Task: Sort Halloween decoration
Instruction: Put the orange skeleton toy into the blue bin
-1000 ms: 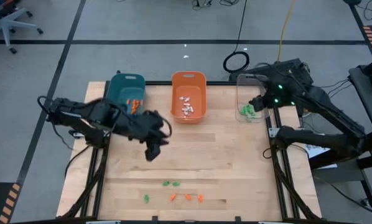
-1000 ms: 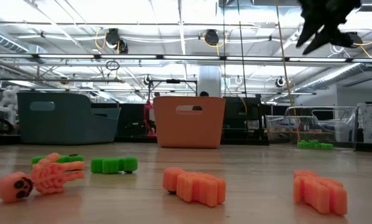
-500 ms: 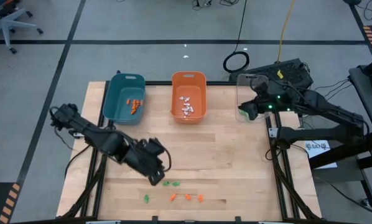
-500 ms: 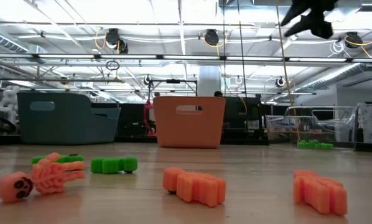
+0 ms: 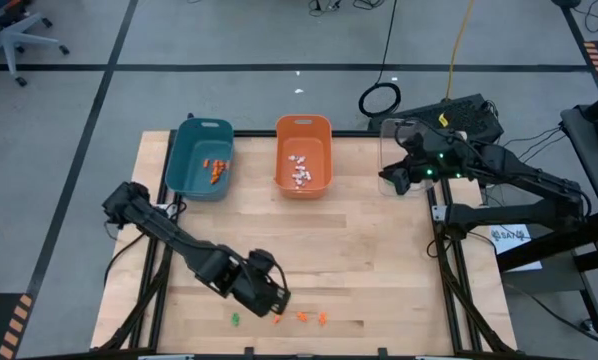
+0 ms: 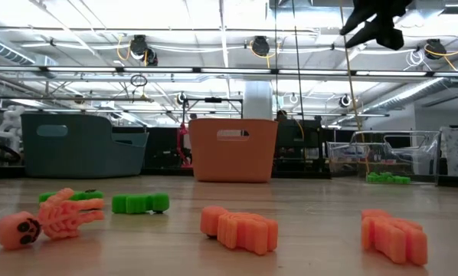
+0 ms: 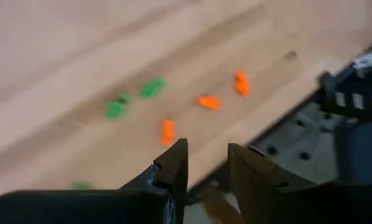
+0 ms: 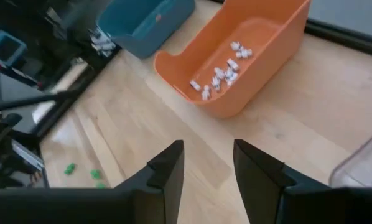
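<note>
My left gripper (image 5: 275,300), jaws spread and empty, hung over the trinkets (image 5: 301,317) at the table's (image 5: 379,260) six o'clock edge. They looked light, stiff, slippery: pinch across the middle. My right gripper (image 5: 391,181), jaws spread, waited at two o'clock.

Overhead looks straight down; low camera level with table (image 6: 305,230), both showing bins

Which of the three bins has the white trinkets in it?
The orange bin, the middle one: white trinkets lie inside, while the teal bin holds orange pieces.
</note>
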`<act>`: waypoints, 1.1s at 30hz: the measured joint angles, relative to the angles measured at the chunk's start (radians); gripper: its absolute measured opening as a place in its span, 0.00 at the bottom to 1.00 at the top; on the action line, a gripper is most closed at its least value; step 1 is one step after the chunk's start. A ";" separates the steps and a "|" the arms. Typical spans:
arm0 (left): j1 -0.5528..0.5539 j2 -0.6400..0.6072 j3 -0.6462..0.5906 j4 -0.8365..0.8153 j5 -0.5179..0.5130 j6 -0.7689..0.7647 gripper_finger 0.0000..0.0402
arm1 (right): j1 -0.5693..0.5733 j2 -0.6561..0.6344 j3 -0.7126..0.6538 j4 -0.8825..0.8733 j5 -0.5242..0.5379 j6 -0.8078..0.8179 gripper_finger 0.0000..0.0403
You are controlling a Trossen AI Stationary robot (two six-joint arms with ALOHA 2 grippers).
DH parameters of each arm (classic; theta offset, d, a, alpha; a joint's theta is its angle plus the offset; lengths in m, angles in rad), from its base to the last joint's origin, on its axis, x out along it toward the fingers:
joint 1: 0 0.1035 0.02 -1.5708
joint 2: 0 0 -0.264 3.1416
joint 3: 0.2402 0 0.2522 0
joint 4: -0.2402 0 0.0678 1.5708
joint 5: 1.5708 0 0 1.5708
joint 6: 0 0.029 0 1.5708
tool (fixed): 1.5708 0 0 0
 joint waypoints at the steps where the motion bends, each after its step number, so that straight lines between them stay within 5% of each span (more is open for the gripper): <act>1: -0.002 0.014 0.000 0.032 0.006 -0.008 0.30 | 0.000 0.000 0.000 -0.010 0.000 -0.009 0.30; 12: -0.014 0.138 0.000 0.149 0.075 -0.164 0.36 | 0.000 0.000 0.000 -0.026 -0.054 -0.083 0.30; 33: -0.056 0.325 0.001 0.175 0.056 -0.054 0.36 | 0.000 0.000 0.000 -0.072 -0.056 -0.127 0.30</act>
